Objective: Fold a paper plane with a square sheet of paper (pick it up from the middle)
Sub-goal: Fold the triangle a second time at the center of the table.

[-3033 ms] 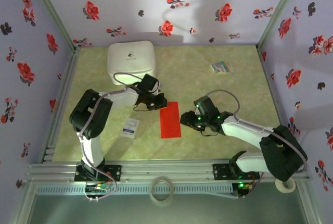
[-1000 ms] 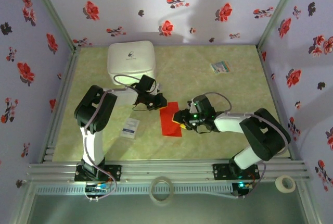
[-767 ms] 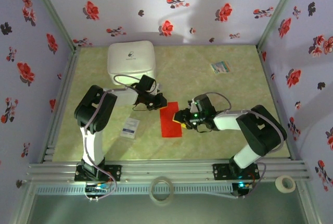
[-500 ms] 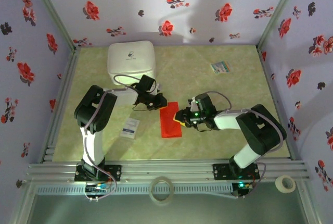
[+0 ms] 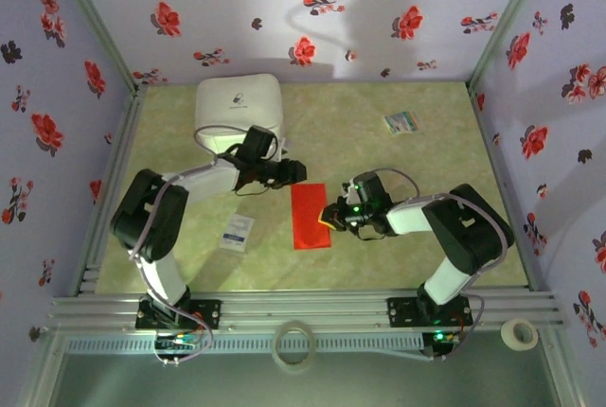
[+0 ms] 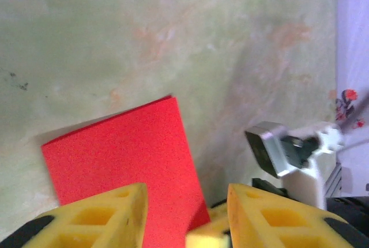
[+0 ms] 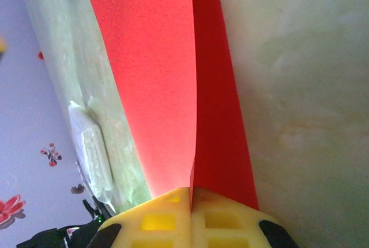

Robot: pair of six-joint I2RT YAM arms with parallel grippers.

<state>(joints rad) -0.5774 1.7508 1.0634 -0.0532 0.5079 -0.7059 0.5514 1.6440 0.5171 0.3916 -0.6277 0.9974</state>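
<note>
Red paper sheet (image 5: 309,216), one; white box (image 5: 239,106), one.

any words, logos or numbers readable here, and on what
Nothing can be read.
White box: dark logo and small print, too blurred.
White packet: dark print, too small.
Coloured card: markings too small.
Red paper: blank.

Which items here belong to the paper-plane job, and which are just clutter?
In the job: folded red paper sheet; right hand, pinching its edge; left hand, open.

Lying about: white box; small white packet; multicoloured card; tape roll.
</note>
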